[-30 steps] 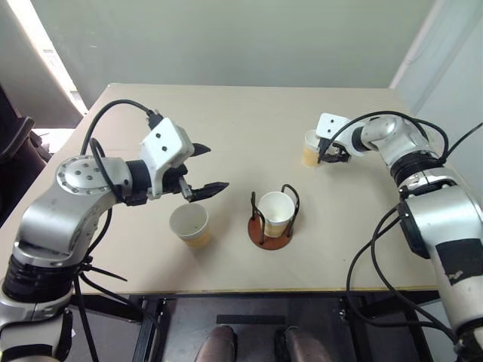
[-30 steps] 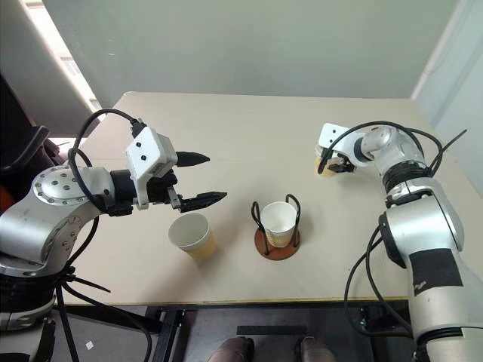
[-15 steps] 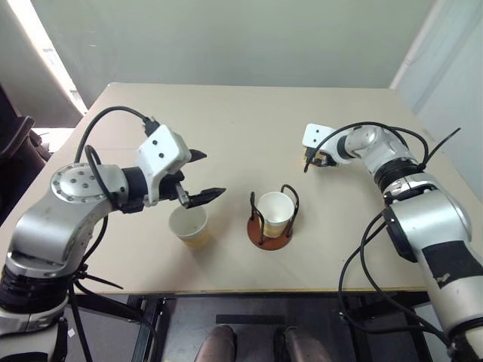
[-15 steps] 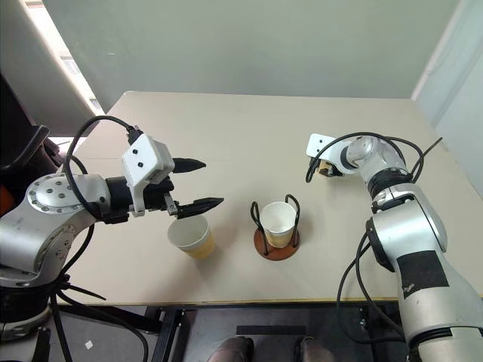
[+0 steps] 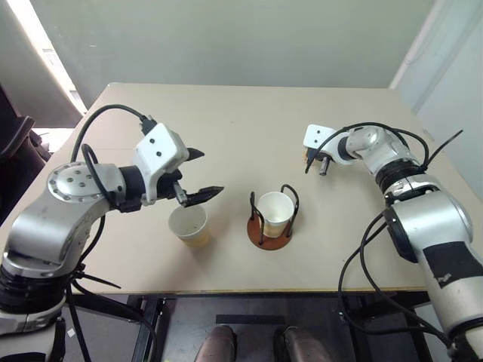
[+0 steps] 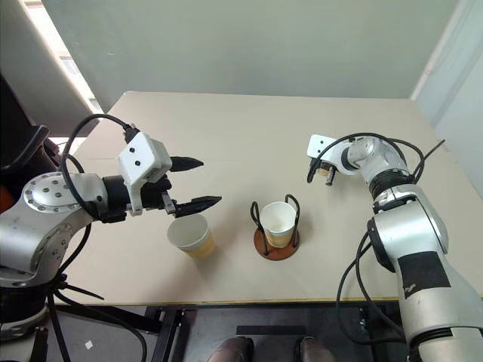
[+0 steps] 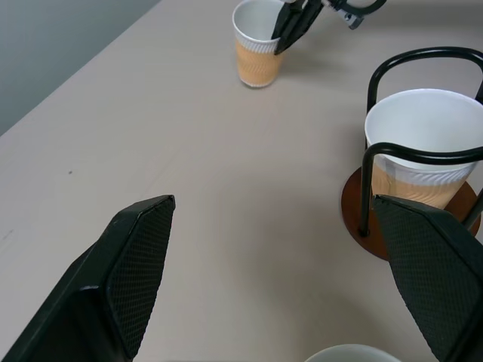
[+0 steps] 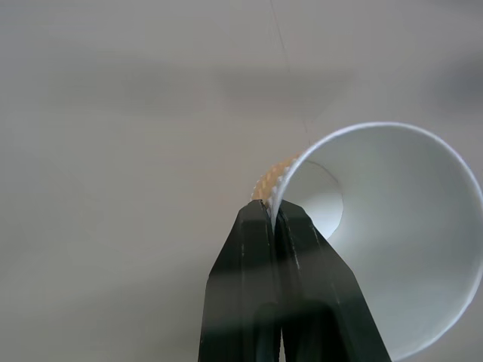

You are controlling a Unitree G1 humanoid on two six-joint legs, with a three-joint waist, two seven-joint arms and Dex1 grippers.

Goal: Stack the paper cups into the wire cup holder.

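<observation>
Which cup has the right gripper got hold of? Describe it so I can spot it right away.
Start at the wire cup holder near the table's front edge, then look farther back toward the robot's right. The cup stands there alone, the right gripper shut on its rim; the other two sit in the holder and under the left gripper.

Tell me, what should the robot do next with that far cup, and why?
Probably lift it. The right gripper has its jaws shut on the rim of the far cup, which stands on the table, away from the wire cup holder.
</observation>
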